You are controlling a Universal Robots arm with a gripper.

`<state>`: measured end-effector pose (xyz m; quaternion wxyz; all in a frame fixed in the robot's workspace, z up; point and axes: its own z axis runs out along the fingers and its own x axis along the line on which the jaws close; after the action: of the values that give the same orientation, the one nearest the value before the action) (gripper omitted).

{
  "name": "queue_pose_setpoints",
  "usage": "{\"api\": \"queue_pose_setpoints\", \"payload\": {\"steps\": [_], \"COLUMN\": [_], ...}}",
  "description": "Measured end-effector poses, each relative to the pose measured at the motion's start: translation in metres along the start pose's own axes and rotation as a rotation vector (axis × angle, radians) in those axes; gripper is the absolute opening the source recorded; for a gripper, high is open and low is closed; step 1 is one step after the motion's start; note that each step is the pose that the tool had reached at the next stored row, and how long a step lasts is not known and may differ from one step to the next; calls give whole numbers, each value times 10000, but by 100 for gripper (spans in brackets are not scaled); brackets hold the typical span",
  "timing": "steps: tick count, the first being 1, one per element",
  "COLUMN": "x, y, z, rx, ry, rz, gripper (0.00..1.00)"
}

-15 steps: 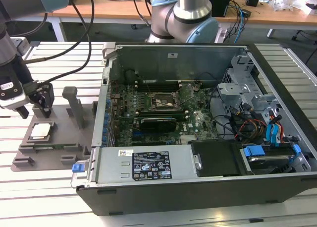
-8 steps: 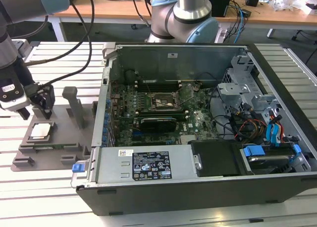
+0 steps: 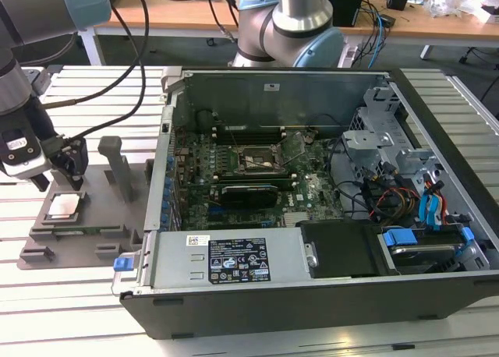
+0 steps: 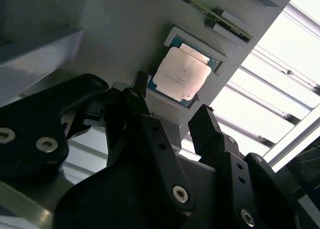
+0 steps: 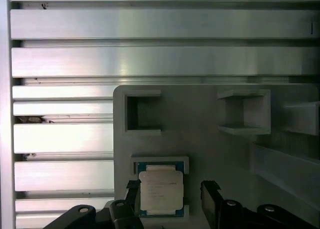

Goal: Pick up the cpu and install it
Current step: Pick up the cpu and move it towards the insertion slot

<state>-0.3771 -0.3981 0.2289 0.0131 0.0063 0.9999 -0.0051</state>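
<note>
The cpu is a small silver-topped square lying flat in a recess of the grey plastic tray, at the exterior view's left. My gripper hangs just above it, open. In the first wrist view the two black fingertips flank the cpu, one close to its edge and the other a little apart from it. The second wrist view shows the cpu beyond the open gripper, with nothing held. The motherboard socket sits inside the open computer case, its metal frame raised.
The open computer case takes up the middle and the exterior view's right, with cables and drive bays inside. A grey upright post stands on the tray beside the gripper. Slatted aluminium table surrounds the tray.
</note>
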Motion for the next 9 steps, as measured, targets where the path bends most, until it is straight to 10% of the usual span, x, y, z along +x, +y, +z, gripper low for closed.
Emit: {"api": "queue_pose_setpoints", "payload": {"steps": [9], "x": [3], "y": [1], "z": [105], "rx": [1], "ry": [1], "rz": [0], "gripper": [60]}}
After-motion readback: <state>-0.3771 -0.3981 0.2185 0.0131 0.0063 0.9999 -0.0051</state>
